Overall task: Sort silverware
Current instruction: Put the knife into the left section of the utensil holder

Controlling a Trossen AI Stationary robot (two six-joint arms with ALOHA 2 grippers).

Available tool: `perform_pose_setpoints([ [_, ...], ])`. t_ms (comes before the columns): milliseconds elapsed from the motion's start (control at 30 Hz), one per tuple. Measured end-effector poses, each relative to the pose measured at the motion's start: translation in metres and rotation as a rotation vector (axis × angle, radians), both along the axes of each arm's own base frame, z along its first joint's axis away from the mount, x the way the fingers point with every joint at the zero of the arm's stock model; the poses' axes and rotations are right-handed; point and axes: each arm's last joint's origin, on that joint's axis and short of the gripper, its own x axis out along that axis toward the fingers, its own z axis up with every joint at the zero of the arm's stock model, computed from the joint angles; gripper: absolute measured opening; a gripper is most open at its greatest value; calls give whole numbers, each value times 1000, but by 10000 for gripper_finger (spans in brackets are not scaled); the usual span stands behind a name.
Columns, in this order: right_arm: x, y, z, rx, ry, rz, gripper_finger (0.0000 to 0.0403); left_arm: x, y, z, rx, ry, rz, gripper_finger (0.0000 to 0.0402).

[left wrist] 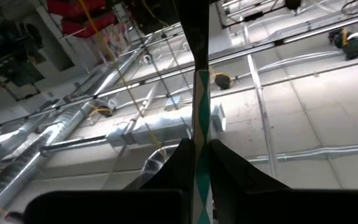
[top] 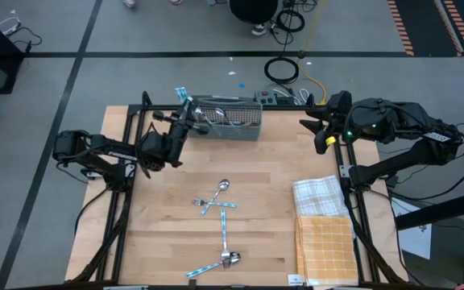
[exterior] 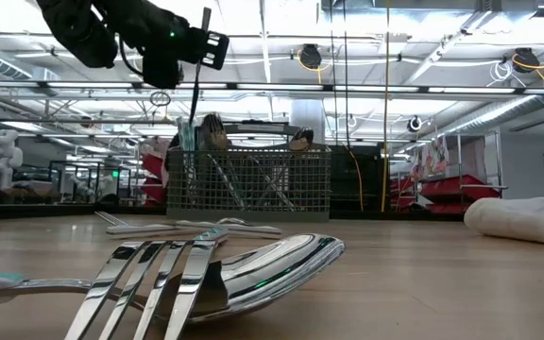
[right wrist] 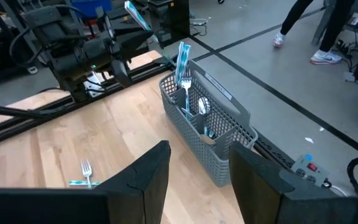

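Gripping a blue-handled utensil (top: 182,97) upright, the left tool (top: 187,118) hovers beside the grey mesh basket (top: 230,121), which already holds several pieces. The right tool (top: 316,129) waits spread and empty at the tabletop's (top: 264,201) far right edge. Forks and spoons (top: 218,196) lie loose mid-tabletop.
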Motion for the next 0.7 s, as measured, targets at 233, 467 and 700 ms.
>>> perform_pose_setpoints([
  [233,0,0,0,-3,4,2,155,2,-6,-2,8,13,-44,31],
  [467,0,0,0,12,-4,-5,155,1,-14,-17,-22,51,-78,31],
  [700,0,0,0,23,-10,-10,155,2,-17,-26,-49,58,-95,31],
])
